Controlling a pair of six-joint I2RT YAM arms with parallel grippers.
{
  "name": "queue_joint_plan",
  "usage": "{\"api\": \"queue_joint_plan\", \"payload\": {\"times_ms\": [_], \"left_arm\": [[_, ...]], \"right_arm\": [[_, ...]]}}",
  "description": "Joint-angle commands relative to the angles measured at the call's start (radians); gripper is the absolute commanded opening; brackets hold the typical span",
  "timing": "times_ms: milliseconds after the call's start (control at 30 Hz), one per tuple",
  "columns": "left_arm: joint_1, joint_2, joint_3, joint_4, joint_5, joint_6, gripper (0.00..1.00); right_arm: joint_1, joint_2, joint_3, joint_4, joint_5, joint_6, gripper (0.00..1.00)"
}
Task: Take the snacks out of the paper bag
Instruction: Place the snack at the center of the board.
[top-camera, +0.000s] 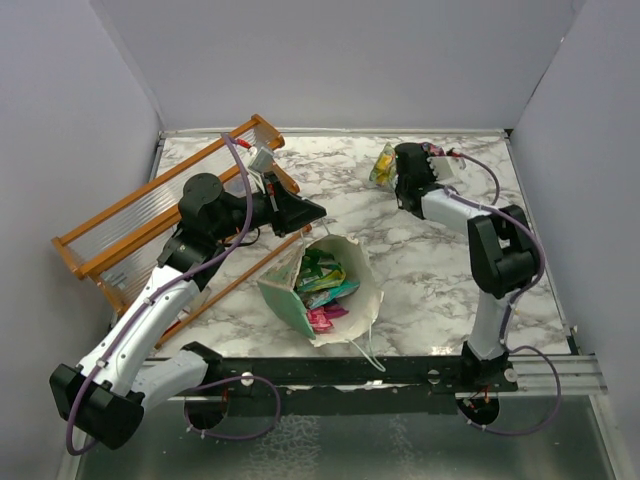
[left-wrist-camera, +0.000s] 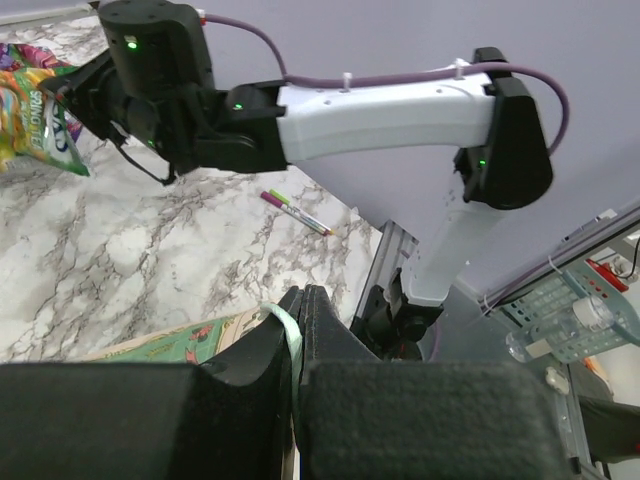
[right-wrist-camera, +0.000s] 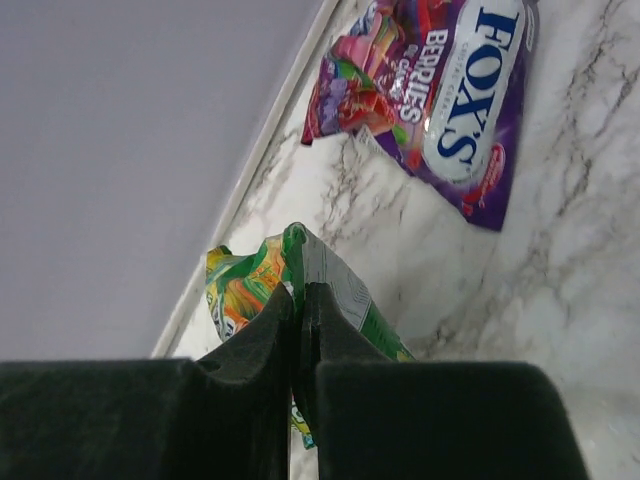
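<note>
left gripper (left-wrist-camera: 300, 298) clamps the paper bag (top-camera: 285, 300) by its handle, likely steadying it open, while right gripper (right-wrist-camera: 298, 296) pinches a green packet (right-wrist-camera: 235, 290) beside the fox's packet (right-wrist-camera: 460, 90).

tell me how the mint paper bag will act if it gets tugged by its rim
Probably floppy: the paper bag leans over with a bent rim, its handle pinched in the left fingers. Likely light, so a tug may drag the whole bag across the marble table rather than lift it cleanly. The snacks inside could shift or spill.
</note>
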Motion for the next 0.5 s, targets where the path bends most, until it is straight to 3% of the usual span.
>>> {"api": "queue_joint_plan", "payload": {"times_ms": [0, 100, 300, 367, 467], "left_arm": [[-0.002, -0.025, -0.008, 0.043, -0.004, -0.019, 0.00], [-0.002, -0.030, -0.009, 0.051, -0.008, -0.030, 0.00], [-0.001, -0.034, -0.003, 0.049, -0.005, -0.042, 0.00], [-0.002, -0.035, -0.005, 0.049, -0.007, -0.044, 0.00], [-0.002, -0.035, -0.014, 0.055, -0.009, -0.049, 0.00]], "right_arm": [[-0.061, 0.128, 0.117, 0.071, -0.009, 0.123, 0.02], [-0.074, 0.207, 0.153, 0.127, 0.046, 0.115, 0.04], [-0.118, 0.299, 0.175, 0.173, -0.043, 0.147, 0.13], [-0.118, 0.274, 0.128, 0.188, -0.042, 0.146, 0.21], [-0.120, 0.186, 0.020, 0.174, -0.098, 0.157, 0.45]]}}
